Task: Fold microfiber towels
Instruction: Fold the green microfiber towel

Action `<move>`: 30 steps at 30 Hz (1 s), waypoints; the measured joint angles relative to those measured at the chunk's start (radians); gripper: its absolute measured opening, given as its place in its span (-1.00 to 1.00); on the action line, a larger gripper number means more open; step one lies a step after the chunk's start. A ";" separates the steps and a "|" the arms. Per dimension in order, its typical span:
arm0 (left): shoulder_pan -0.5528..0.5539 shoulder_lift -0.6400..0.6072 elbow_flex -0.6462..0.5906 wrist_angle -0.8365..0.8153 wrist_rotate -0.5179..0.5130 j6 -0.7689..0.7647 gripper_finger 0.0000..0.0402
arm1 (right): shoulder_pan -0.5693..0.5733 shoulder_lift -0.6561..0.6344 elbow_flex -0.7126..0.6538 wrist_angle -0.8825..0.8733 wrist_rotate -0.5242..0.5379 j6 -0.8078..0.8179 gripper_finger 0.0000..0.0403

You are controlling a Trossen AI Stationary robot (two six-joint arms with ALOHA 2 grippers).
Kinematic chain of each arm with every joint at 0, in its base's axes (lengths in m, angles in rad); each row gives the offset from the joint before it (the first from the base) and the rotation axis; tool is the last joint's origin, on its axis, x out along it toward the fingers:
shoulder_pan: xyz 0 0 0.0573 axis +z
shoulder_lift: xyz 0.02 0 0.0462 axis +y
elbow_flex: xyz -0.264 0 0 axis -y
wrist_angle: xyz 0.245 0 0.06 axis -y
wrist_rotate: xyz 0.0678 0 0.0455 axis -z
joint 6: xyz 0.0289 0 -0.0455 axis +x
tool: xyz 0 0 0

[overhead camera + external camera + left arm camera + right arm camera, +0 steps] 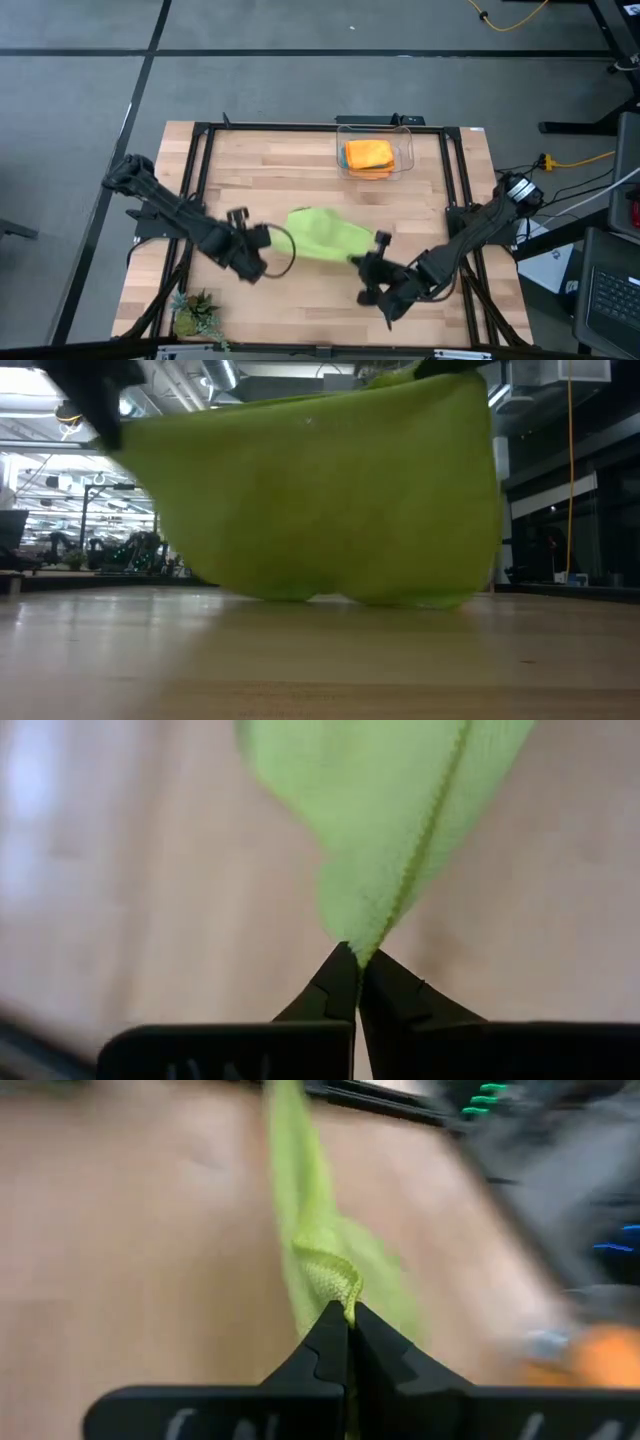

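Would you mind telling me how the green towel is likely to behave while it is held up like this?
The green towel is probably floppy: it sags between the left hand and right hand. It seems light, since pinched edges alone carry it. Its lower edge would likely drag along the table.

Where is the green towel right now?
The lime green towel hangs above the table's middle, pinched between the left gripper and right gripper.

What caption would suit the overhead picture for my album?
Both grippers, left and right, pinch opposite ends of a lime green towel above the wooden table.
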 joint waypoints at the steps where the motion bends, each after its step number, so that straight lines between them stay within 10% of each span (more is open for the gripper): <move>1: -0.020 0.003 -0.022 0.041 0.025 -0.016 -1.00 | 0.003 0.004 -0.021 0.081 -0.048 -0.017 -0.98; 8: -0.110 0.005 -0.053 0.131 0.148 -0.097 -1.00 | 0.002 0.049 -0.093 0.330 -0.287 -0.035 -0.98; 30: -0.229 0.004 0.507 0.004 0.323 -0.036 -1.00 | 0.083 0.049 0.444 -0.102 -0.153 -0.218 -0.98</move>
